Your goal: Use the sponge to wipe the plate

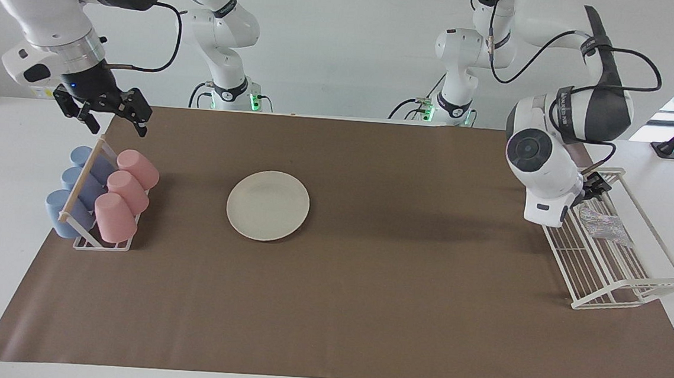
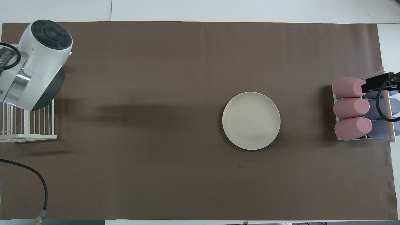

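The cream-white plate (image 1: 268,205) lies on the brown mat, toward the right arm's end; it also shows in the overhead view (image 2: 251,120). The silvery sponge (image 1: 604,224) lies in the white wire rack (image 1: 609,279) at the left arm's end. My left gripper (image 1: 595,186) is low over the rack's end nearer the robots, just beside the sponge and mostly hidden by its own wrist. In the overhead view the left arm hides the sponge. My right gripper (image 1: 117,125) is open and empty, up in the air over the cup rack.
A cup rack (image 1: 102,245) with a wooden bar holds three pink cups (image 1: 129,189) and three blue cups (image 1: 75,194) at the right arm's end. The pink cups (image 2: 351,107) and the wire rack (image 2: 28,136) also show in the overhead view.
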